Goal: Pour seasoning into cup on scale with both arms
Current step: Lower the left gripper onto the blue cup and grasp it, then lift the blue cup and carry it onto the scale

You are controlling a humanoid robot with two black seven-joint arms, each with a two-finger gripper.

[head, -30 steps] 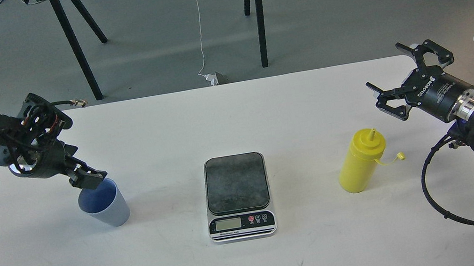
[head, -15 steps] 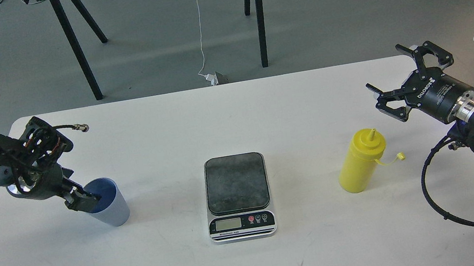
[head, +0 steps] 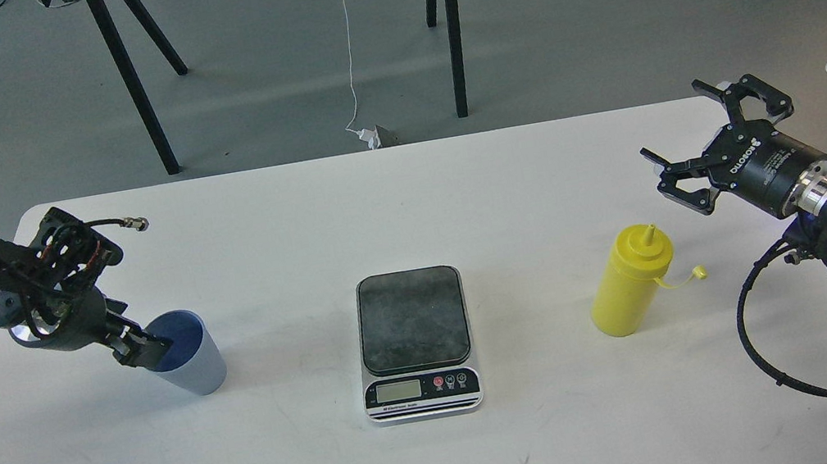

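Cup is seated on table, left of the bare scale. Left gripper is placed at the cup's rim, presumably for pickup; closure cannot be told. Right gripper is spread wide, held near seasoning, untouched.

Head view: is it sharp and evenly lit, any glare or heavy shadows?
Head view: sharp throughout, soft even light; the white table is bright but not blown out; the cup, scale and yellow bottle cast only faint shadows; the scale's display is too small to read.
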